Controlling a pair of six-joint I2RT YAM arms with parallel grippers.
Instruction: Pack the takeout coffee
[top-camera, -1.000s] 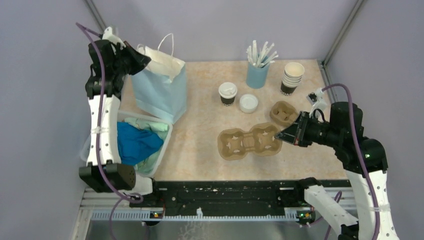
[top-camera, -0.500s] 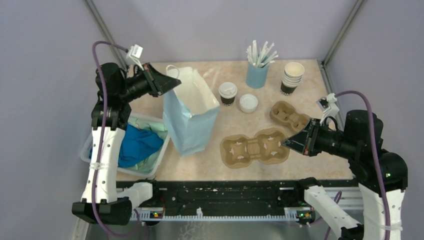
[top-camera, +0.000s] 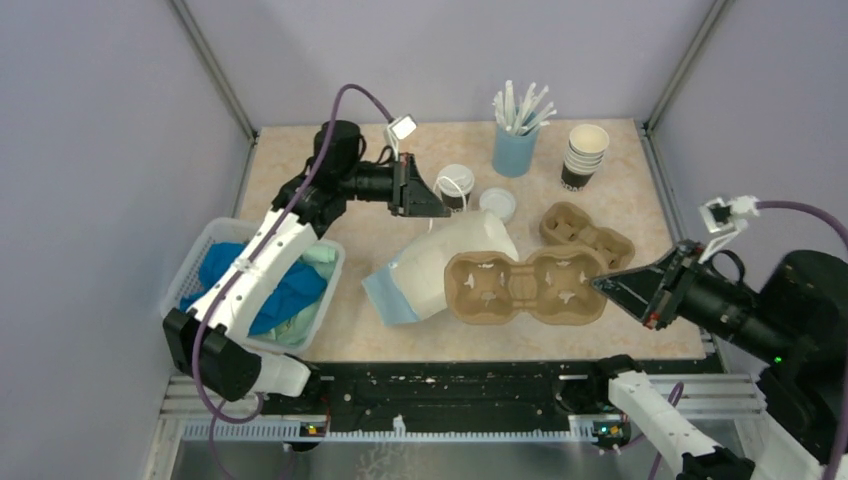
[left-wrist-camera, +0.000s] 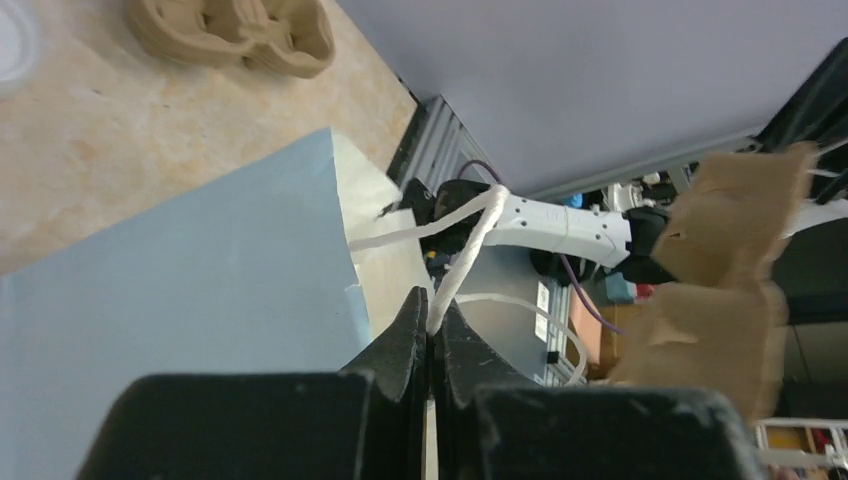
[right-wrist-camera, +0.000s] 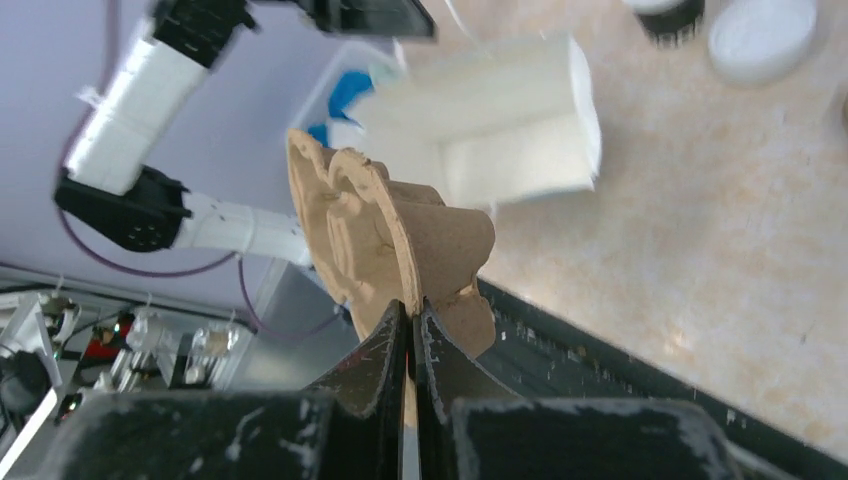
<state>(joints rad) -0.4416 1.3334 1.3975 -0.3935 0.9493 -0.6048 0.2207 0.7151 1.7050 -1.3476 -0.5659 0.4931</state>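
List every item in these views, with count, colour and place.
takeout coffee: one, dark body, white lid, far centre, behind the left gripper
loose lid: one, white, right of the coffee
straw holder: one, blue, holds several white sticks, far edge
paper cup stack: one stack, cream and dark, far right
paper bag: one, light blue, white inside, tipped over at centre
lifted cup carrier: one, brown pulp, in front of the bag's mouth
spare cup carrier: one, brown pulp, on the table at right
basket: one, white, near left
cloths: blue and green, in the basket
left gripper: shut on the bag's handle
right gripper: shut on the lifted carrier's edge
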